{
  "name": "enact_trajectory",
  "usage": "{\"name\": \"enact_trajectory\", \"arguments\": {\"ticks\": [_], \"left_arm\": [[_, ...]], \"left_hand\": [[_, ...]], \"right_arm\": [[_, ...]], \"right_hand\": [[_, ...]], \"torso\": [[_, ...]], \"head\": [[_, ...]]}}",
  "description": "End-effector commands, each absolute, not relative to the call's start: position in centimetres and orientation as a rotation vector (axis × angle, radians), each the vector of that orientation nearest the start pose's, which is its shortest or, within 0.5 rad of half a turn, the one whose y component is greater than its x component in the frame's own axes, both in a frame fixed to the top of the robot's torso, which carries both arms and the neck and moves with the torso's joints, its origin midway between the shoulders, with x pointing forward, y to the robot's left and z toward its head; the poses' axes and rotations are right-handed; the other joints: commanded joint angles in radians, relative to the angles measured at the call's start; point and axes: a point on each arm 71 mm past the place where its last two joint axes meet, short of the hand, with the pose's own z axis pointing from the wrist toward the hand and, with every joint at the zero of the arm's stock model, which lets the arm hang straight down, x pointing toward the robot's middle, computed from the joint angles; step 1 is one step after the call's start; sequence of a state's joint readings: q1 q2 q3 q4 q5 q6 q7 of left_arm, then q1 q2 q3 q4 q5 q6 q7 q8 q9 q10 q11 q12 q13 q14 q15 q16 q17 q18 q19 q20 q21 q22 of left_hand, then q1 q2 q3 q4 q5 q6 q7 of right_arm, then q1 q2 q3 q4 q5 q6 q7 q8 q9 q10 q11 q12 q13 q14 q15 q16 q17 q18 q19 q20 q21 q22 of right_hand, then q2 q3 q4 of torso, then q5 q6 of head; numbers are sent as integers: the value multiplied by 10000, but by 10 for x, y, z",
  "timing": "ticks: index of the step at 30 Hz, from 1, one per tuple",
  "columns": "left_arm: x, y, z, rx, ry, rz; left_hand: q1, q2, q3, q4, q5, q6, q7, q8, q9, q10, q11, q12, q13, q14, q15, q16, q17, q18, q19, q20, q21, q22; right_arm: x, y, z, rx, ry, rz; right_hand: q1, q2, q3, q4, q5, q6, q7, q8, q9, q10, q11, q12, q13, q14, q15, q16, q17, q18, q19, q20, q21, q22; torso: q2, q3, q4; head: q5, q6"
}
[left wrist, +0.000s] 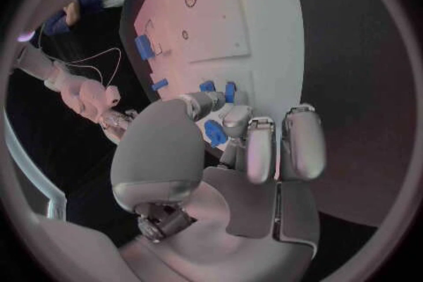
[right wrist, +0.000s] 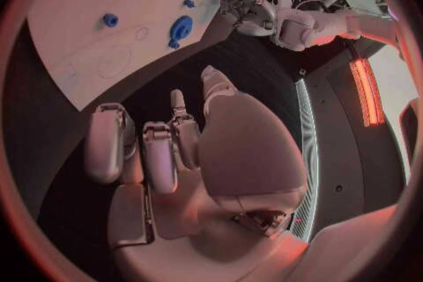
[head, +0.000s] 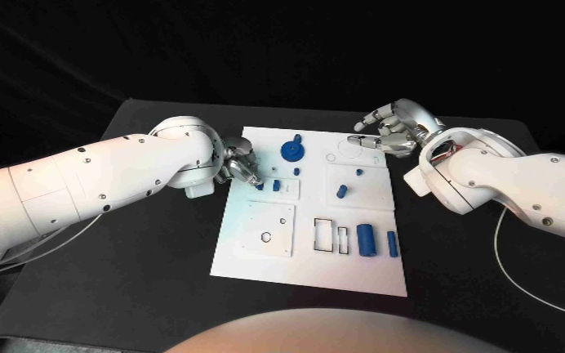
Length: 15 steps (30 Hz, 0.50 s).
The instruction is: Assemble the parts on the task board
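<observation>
The white task board point(head: 309, 256) lies mid-table. My left hand point(head: 240, 165) is over its left edge and pinches a small blue part point(left wrist: 214, 132) between thumb and a finger, close to two small blue pegs point(left wrist: 230, 92) standing in the board. My right hand point(head: 394, 132) hovers over the board's far right corner, fingers apart and holding nothing. On the board are a round blue gear-like part point(head: 292, 153), a blue peg point(head: 341, 191), a blue cylinder point(head: 367, 240) and a short blue bar point(head: 392, 243). The right wrist view shows the gear-like part point(right wrist: 180, 28) and my left hand point(right wrist: 251, 10).
The board has a raised square plate point(head: 271, 230) with holes at its left and rectangular slots point(head: 324, 234) beside the cylinder. Black table point(head: 141, 288) surrounds the board on all sides.
</observation>
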State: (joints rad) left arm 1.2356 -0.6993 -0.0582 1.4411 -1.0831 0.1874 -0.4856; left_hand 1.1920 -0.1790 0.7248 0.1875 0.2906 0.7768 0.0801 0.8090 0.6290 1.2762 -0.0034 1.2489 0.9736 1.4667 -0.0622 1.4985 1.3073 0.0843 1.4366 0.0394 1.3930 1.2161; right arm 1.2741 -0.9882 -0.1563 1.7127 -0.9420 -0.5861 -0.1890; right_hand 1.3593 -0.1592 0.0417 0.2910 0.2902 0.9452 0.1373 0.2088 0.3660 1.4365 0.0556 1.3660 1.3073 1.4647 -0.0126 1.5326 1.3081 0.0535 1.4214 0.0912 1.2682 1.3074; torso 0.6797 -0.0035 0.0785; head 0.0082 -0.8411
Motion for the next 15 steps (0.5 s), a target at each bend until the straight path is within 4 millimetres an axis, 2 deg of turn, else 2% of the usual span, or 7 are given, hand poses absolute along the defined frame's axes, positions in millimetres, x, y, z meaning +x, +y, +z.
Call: {"name": "enact_trajectory", "arguments": {"ticks": [1, 15], "left_arm": [[488, 162, -223, -396, 23683, -4770], [487, 162, -225, -294, 23843, -4693]], "left_hand": [[-32, 99, 1629, -1560, 34, 85, -49, 47, 559, 44, -20, -4, -9, 608, -73, 59, 842, -126, 60, -11, 43, -4], [-46, 91, 1639, -1564, 48, 91, -52, 49, 562, 40, -22, -16, -29, 608, -75, 58, 841, -130, 65, -13, 51, 13]], "right_arm": [[452, -235, -178, 4598, 16649, 7522], [452, -236, -178, 4602, 16648, 7516]], "right_hand": [[-66, 71, -73, 7, 30, 15, -20, 52, 12, -52, -28, -54, 626, 751, -42, -51, 1204, 192, -85, -11, -57, 680], [-66, 75, -72, 7, 30, 17, -20, 54, 13, -48, -28, -48, 632, 750, -43, -53, 1200, 191, -83, -12, -55, 682]], "torso": [[-1, -1, 10], [-8, 3, 1]], "head": [[-4, -27], [0, -43]]}}
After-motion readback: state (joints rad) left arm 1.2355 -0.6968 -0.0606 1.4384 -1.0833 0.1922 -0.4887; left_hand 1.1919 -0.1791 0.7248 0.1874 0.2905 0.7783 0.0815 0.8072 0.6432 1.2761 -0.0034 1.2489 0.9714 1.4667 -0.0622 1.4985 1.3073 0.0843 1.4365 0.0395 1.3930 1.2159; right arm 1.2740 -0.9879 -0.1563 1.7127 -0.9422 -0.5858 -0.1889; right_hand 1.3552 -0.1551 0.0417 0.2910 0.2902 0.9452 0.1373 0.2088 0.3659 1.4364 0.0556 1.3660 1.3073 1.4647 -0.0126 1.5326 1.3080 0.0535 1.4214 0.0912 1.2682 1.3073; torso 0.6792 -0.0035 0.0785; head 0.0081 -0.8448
